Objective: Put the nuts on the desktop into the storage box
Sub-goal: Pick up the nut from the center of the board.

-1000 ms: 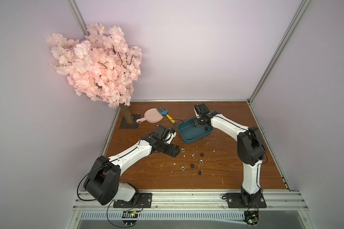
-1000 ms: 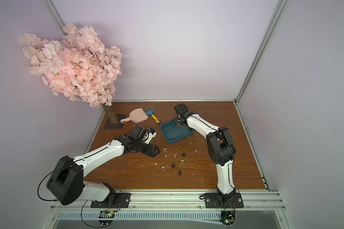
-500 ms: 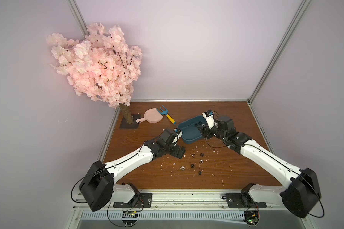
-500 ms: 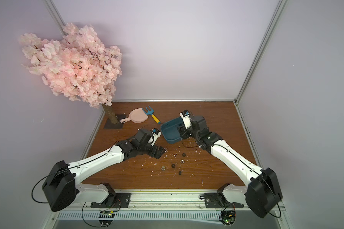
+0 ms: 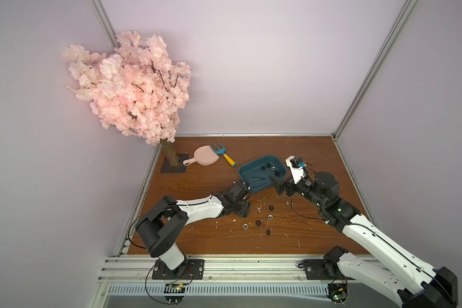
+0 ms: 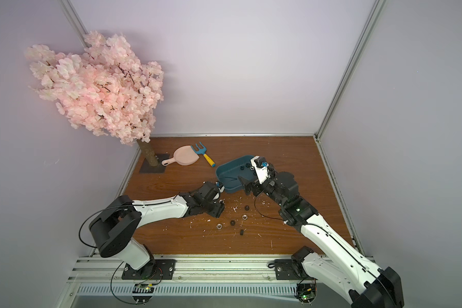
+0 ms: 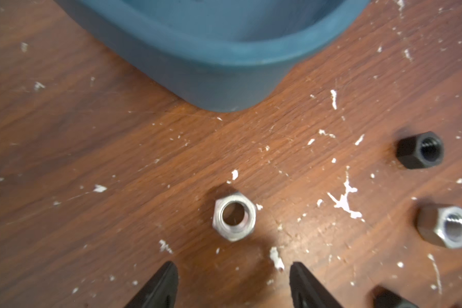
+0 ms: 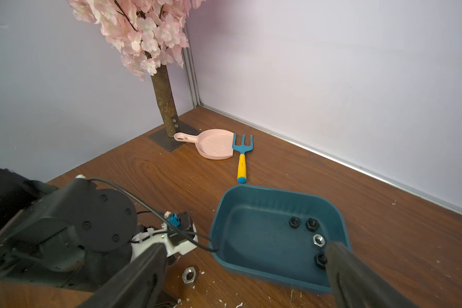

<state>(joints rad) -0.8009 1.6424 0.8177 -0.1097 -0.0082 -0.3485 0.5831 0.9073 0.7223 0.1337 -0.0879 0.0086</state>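
Teal plastic is holding four of the nuts. The storage box is sitting toward the far middle of the counter. In the right wrist view we are counting three black ones and one silver, bunched at one end of it.

Five loose nuts, black and silver mixed, are lying on the wood just in front of the box in both top views. The left wrist view is showing us a further silver nut lying flat just beyond the left jaws, which are standing spread with nothing between them. In the top right view we can pick that nut out beside the left arm.

The right jaws are standing wide apart and empty, hovering over the box's near right edge.

Bare wood is lying open to the right of the box and along the front rail. A pink dustpan and a blue fork are resting well apart from the nuts, by the blossom tree.
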